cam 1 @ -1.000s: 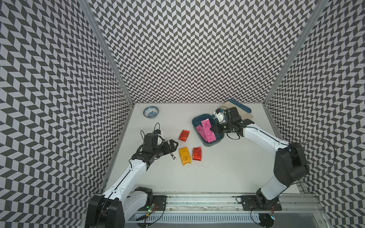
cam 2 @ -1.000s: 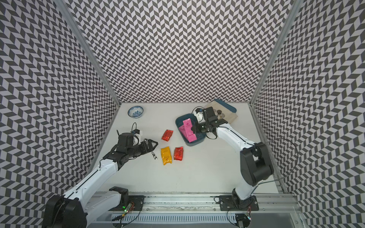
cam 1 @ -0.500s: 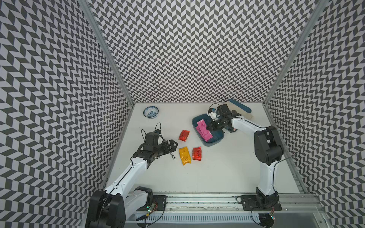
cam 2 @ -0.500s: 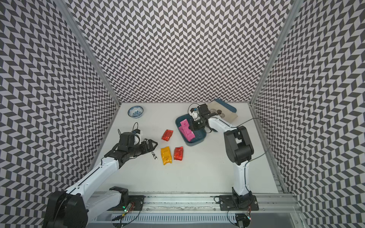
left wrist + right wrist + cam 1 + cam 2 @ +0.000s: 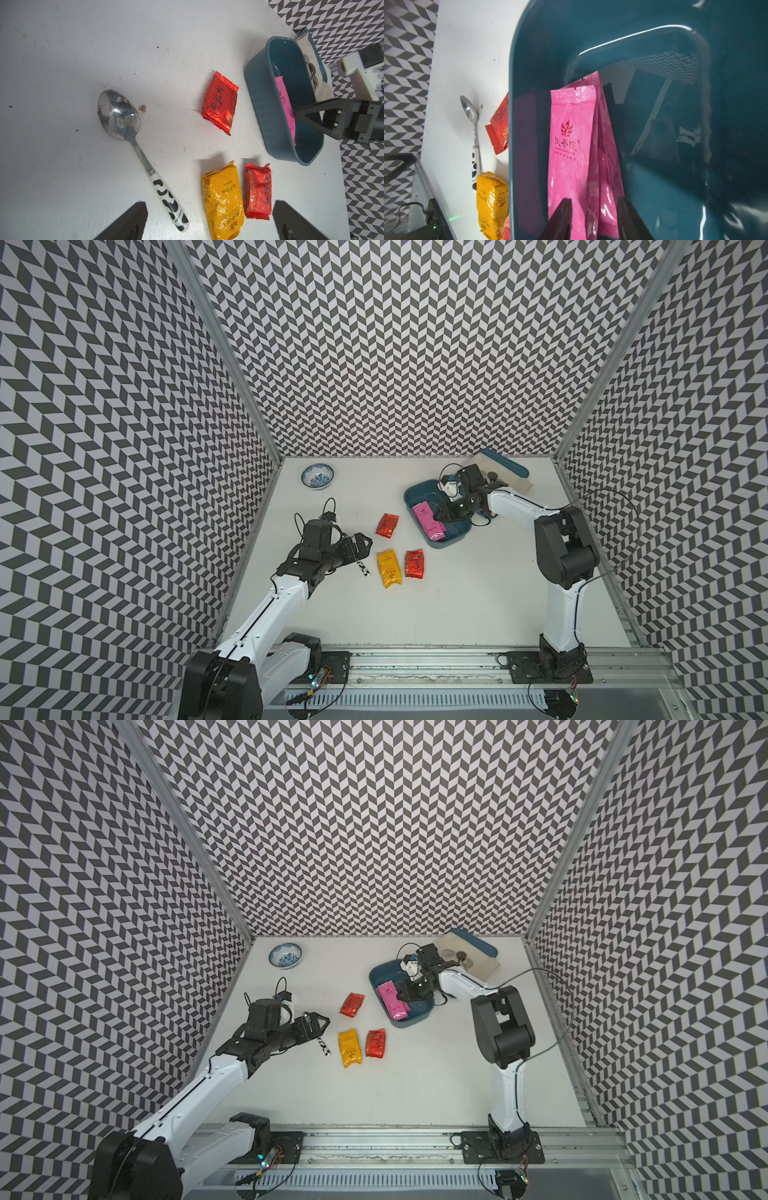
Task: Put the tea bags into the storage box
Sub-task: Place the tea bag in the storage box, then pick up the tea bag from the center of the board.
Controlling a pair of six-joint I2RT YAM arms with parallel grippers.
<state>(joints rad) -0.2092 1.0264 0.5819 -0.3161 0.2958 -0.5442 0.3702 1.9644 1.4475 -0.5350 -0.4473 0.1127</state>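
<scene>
The dark teal storage box stands at the back right. Two long pink tea bags lie in it, one on the other. My right gripper is down inside the box, open, its fingers either side of their near end. On the table lie a red tea bag, a yellow-orange one and a second red one. My left gripper hovers just left of them, wide open and empty.
A spoon with a black-and-white handle lies under my left gripper. A blue-and-white bowl sits at the back left. A shallow teal tray with a beige cloth stands behind the box, near the back wall.
My right gripper has reached further into the box and its jaws have parted, leaving the top pink tea bag on the one below. The left arm has stayed still.
</scene>
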